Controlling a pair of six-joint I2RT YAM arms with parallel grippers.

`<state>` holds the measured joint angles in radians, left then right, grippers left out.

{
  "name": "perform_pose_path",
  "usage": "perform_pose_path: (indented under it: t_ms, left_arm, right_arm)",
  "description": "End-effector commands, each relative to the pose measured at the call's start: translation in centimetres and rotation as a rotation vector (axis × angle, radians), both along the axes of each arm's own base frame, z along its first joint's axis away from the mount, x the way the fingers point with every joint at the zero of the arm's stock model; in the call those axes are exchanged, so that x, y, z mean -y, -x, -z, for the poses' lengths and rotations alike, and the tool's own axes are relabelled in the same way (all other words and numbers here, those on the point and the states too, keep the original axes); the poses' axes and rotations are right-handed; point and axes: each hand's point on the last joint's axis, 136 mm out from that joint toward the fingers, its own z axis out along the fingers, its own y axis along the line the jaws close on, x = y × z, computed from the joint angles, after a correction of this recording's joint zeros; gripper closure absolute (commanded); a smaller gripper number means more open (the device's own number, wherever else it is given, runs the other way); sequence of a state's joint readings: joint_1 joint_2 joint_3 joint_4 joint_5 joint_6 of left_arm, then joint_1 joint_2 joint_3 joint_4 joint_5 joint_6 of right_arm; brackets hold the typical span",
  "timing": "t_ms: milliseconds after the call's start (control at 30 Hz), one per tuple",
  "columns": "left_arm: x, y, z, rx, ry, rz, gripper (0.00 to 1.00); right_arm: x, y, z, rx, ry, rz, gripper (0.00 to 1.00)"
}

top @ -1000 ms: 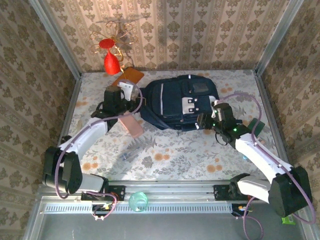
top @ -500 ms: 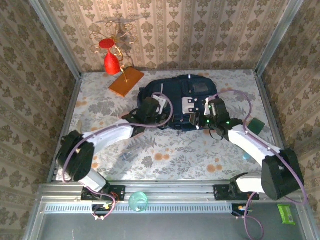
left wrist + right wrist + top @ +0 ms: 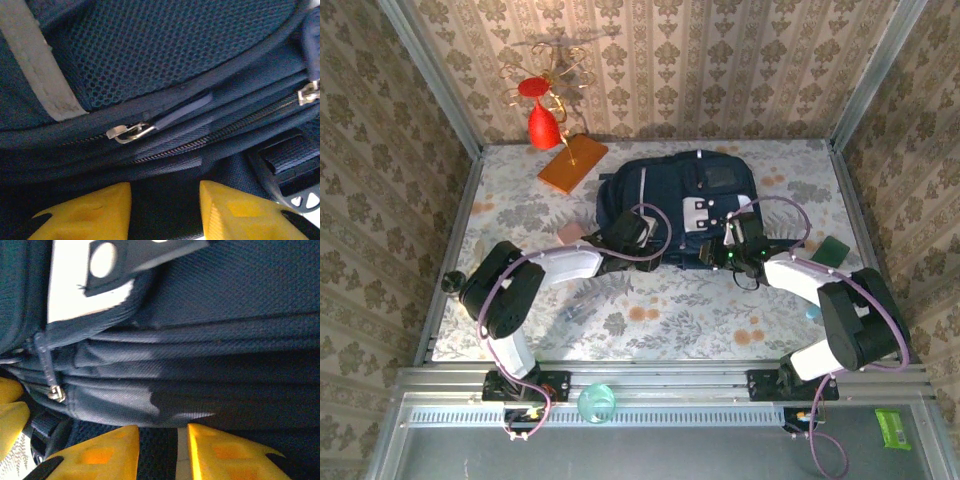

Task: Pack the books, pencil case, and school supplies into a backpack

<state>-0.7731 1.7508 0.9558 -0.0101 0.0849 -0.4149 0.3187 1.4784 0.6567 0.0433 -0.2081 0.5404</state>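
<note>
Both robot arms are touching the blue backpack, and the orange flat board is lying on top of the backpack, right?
Not quite. The orange board is not on the backpack. It lies on the table, off the backpack's far left corner, near the back wall. The top external view shows this. The rest of what you said is right.

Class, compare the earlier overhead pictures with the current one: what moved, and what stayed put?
The left gripper swung right, from beside the orange slab to the near edge of the backpack. The right gripper barely shifted at that edge. No grip is clear. Backpack, slab and green book stayed put.
</note>
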Motion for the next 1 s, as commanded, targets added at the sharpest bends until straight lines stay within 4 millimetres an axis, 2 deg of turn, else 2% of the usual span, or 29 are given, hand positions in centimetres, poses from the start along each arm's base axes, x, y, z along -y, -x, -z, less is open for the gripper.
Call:
perform_pose_path:
  t_ms: [0,133,200,267,467,733,967]
  left_arm:
    - [0.2,1.1,0.1,-0.053,0.027,-0.037,0.57]
    - [4.1,0.0,-4.5,0.057,0.112,0.012,0.52]
    - [5.3,-0.3,-5.9,0.095,0.131,0.019,0.52]
    - [6.0,-0.6,-6.4,0.118,0.13,0.024,0.52]
    - [6.7,-1.7,-6.3,0.188,-0.024,0.008,0.5]
    - [8.0,-2.4,-5.4,0.182,-0.076,0.008,0.53]
    - [8.7,-2.3,-4.3,0.173,-0.097,0.014,0.6]
  right_arm:
    - [-0.1,1.6,2.6,-0.101,-0.018,0.005,0.68]
    - [-0.7,1.3,2.6,-0.105,-0.038,-0.011,0.69]
    - [-0.9,1.2,2.3,-0.099,-0.055,-0.017,0.69]
    - [-1.0,1.2,2.1,-0.089,-0.062,-0.018,0.69]
    - [-1.1,1.2,1.7,-0.063,-0.072,-0.023,0.69]
    - [-1.0,1.3,1.2,-0.029,-0.094,-0.014,0.69]
    - [-0.8,1.4,1.0,-0.005,-0.09,-0.011,0.69]
